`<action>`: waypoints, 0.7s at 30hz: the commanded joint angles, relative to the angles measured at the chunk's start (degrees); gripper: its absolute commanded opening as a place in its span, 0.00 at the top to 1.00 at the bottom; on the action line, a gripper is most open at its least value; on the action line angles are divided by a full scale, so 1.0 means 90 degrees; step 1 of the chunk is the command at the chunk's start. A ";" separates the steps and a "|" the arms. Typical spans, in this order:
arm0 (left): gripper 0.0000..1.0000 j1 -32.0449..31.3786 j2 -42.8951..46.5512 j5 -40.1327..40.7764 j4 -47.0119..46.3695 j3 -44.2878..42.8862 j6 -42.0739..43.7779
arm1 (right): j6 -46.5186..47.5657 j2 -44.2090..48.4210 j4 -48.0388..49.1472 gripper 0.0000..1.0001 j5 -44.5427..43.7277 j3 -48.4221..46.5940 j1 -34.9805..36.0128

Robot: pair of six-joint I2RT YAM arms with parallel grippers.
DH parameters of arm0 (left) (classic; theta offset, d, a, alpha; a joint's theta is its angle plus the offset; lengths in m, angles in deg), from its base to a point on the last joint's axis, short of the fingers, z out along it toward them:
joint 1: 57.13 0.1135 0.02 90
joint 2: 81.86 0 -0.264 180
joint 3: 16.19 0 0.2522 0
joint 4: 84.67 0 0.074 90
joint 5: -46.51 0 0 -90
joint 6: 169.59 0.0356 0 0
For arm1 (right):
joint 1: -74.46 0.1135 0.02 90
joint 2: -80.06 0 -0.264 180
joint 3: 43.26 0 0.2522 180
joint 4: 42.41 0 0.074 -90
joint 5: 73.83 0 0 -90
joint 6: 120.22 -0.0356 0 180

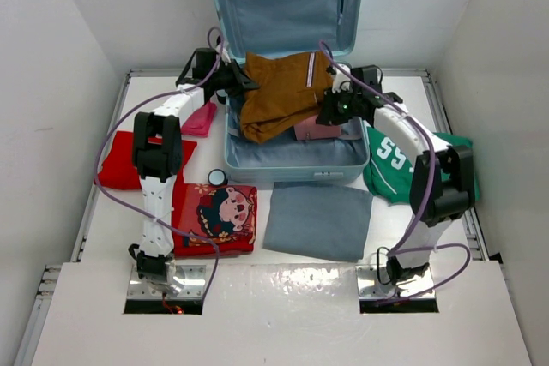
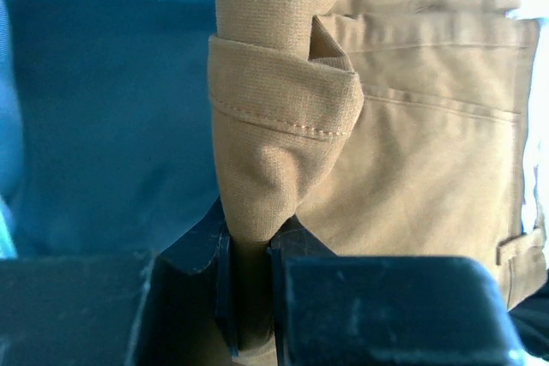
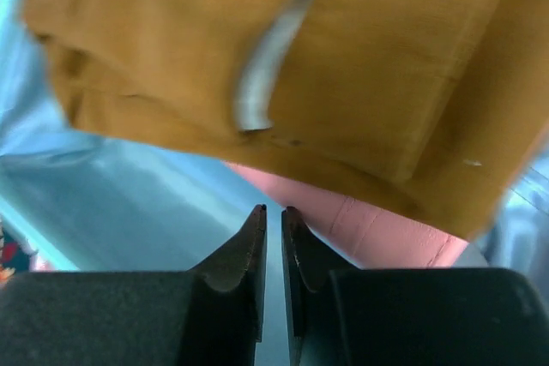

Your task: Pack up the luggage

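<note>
The pale blue luggage [image 1: 296, 169] lies open at the back of the table with its lid [image 1: 283, 6] upright. A mustard-brown garment [image 1: 279, 92] with a white stripe lies bunched in the base, over a pink item [image 1: 316, 129]. My left gripper [image 1: 242, 83] is at the garment's left edge. In the left wrist view it [image 2: 250, 237] is shut on a fold of that garment [image 2: 386, 143]. My right gripper [image 1: 326, 113] is at the garment's right side. In the right wrist view it [image 3: 273, 212] is shut and empty, just below the garment [image 3: 343, 66] and beside the pink item [image 3: 377, 225].
A red garment [image 1: 120, 160] and a pink cloth [image 1: 202, 119] lie left of the case. A red cartoon-print cloth [image 1: 214, 216] and a grey folded cloth [image 1: 317, 220] lie in front. A green jersey [image 1: 395, 165] lies at the right. White walls enclose the table.
</note>
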 commanded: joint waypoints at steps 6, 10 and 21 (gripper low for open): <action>1.00 0.0043 0.0102 0.2006 0.2221 -0.1363 0.2127 | 0.0339 -0.0203 -0.0098 0.92 -0.1880 -0.0131 -0.0318; 1.00 -0.0035 0.0286 0.3093 0.2750 -0.1572 0.2870 | 0.0388 -0.0047 -0.0128 0.95 -0.2223 0.0036 -0.0445; 1.00 -0.1158 0.0229 0.4783 0.3571 -0.1914 0.4715 | 0.0194 0.0110 -0.0313 0.95 -0.1824 0.0125 -0.0661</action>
